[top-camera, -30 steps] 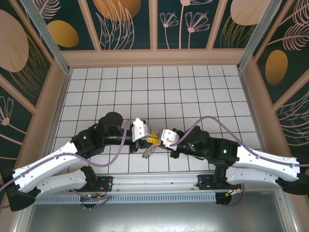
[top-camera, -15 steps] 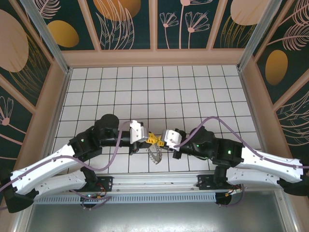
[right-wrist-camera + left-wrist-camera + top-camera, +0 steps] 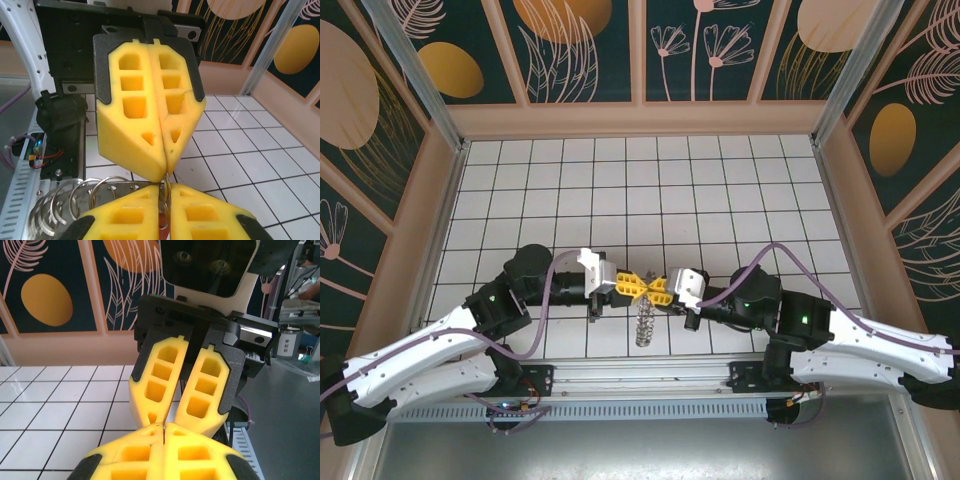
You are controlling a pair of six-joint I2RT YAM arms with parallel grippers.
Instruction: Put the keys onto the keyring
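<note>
My two grippers meet tip to tip well above the near floor tiles. In the top view the left gripper (image 3: 638,287) is shut, and the grey keyring (image 3: 644,323) dangles below the meeting point. The right wrist view shows the left gripper (image 3: 164,173) pinching a thin wire loop of the keyring (image 3: 75,200), whose metal strip with several rings stretches left. My right gripper (image 3: 164,190) stands nearly shut around the same loop, and the key's red head (image 3: 161,223) shows deep between its fingers. In the left wrist view the left gripper (image 3: 164,427) faces the right fingers (image 3: 159,385).
A white tiled floor (image 3: 720,190) spreads behind the grippers, ringed by low beige walls. The metal rail (image 3: 640,380) carrying both arm bases runs just in front of the hanging keyring. The right arm's purple cable (image 3: 775,250) loops above it.
Both grippers have turned to face each other and now touch tips. The keyring has shifted slightly right and now hangs edge-on beneath them. The right jaws have parted slightly.
</note>
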